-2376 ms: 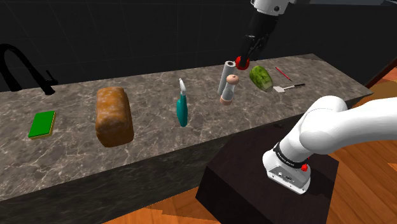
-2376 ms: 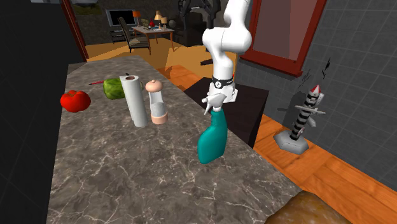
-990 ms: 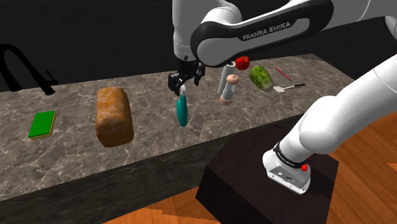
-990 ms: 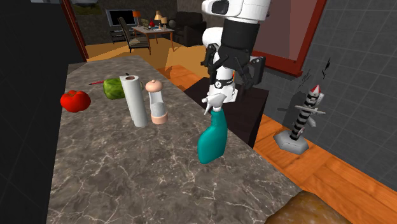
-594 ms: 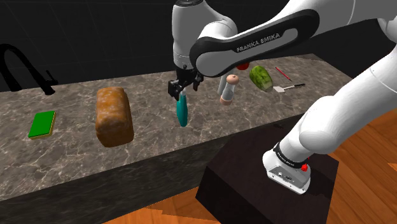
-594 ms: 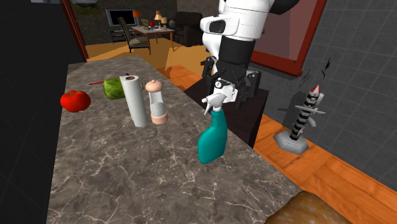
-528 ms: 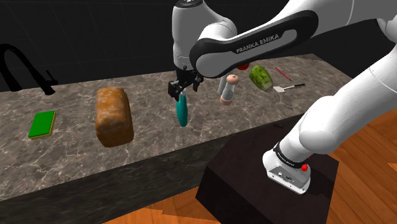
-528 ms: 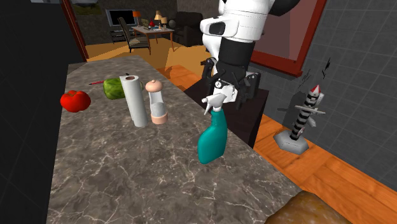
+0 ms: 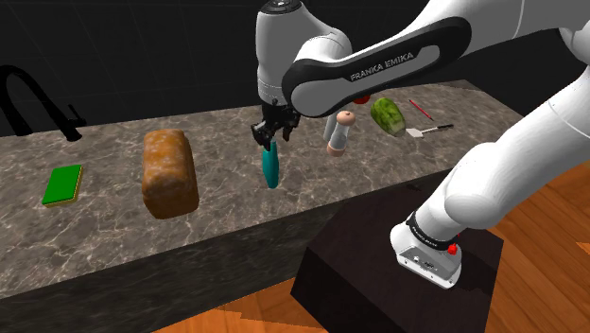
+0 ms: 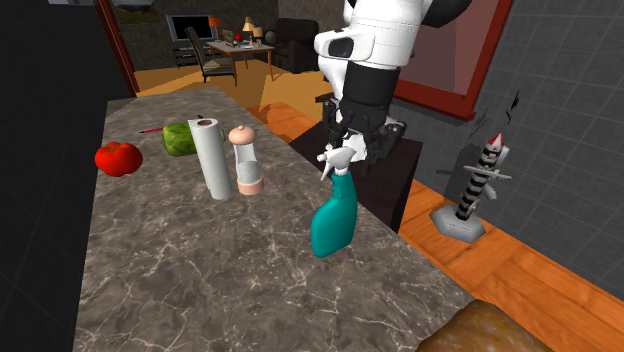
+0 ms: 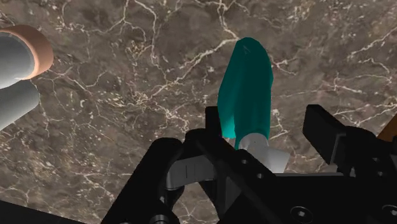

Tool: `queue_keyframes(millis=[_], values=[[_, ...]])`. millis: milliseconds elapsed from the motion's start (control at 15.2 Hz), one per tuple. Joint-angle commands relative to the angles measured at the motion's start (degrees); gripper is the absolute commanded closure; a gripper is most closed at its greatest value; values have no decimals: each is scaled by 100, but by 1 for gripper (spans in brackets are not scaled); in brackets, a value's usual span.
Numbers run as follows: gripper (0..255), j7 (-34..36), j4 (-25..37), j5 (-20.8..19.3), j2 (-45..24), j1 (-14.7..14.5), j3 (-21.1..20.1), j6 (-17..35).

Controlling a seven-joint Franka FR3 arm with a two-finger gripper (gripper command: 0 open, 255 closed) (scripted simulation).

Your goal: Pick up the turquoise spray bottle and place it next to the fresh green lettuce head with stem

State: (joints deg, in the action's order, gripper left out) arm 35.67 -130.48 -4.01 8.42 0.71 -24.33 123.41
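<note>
Bottle [image 9: 270, 166] stood upright on the counter [image 9: 113, 236], with the lettuce [image 9: 388, 113] at its 2 o'clock in the shoulder view. Gripper [image 9: 268, 133] straddled its white head, fingers [image 11: 321, 130] apart and off-centre; closing unevenly could probably topple it.

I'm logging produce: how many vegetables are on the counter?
2: a green lettuce head and a red tomato beside it, at the counter's end past the white roll. The arm may hide others.
</note>
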Motion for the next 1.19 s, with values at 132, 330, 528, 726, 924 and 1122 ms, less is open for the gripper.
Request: queue_keyframes(millis=[132,330,528,726,924,1122], values=[[255,0,0,0,0,0,0,0],[255,0,0,0,0,0,0,0],[255,0,0,0,-1,0,0,1],[255,-62,139,56,104,-5,19,-231],[255,-117,289,103,195,-10,39,-462],[255,-166,450,141,273,-12,58,-693]])
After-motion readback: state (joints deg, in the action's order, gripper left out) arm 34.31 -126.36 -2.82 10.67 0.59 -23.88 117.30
